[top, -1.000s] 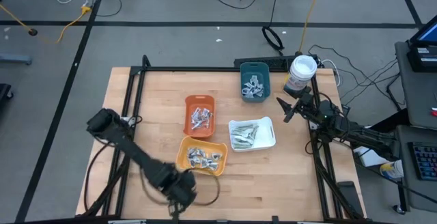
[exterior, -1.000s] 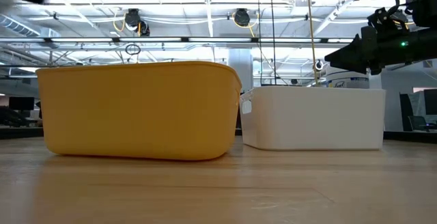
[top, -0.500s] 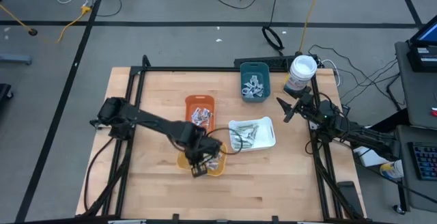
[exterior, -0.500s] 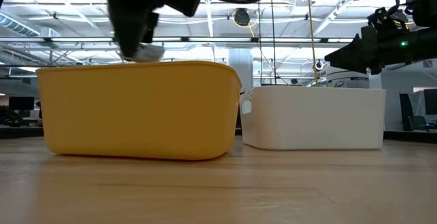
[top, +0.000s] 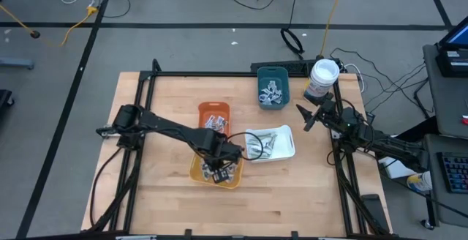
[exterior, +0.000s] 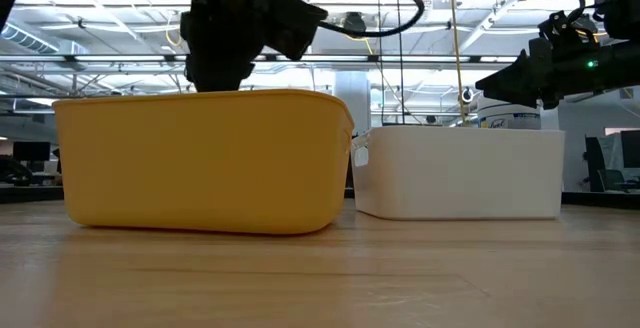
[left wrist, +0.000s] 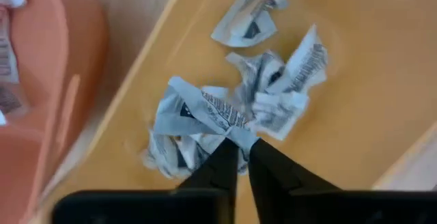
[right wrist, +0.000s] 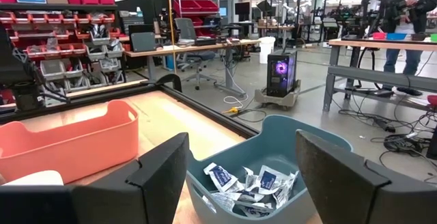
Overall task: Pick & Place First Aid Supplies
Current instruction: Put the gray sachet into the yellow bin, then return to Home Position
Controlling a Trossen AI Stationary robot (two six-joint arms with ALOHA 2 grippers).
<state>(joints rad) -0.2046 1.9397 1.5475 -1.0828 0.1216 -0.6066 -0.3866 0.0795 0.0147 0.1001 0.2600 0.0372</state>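
I had the left gripper (top: 217,171) low over the yellow tray (top: 196,168), lower centre of the overhead frame, its fingers (left wrist: 222,164) nearly together and pinching the corner of a silvery sachet (left wrist: 198,108) at the top of the heap inside. More sachets (top: 214,125) lay in the orange tray (top: 213,108) just above it, green-white strips (top: 262,145) in the white tray (top: 287,149) to its right, and further sachets (right wrist: 240,183) in the teal tray (top: 273,72) upper right of centre. The right gripper (top: 301,119) waited at the table's right edge near the white tub (top: 322,77), its fingers (right wrist: 164,169) wide apart and holding nothing.
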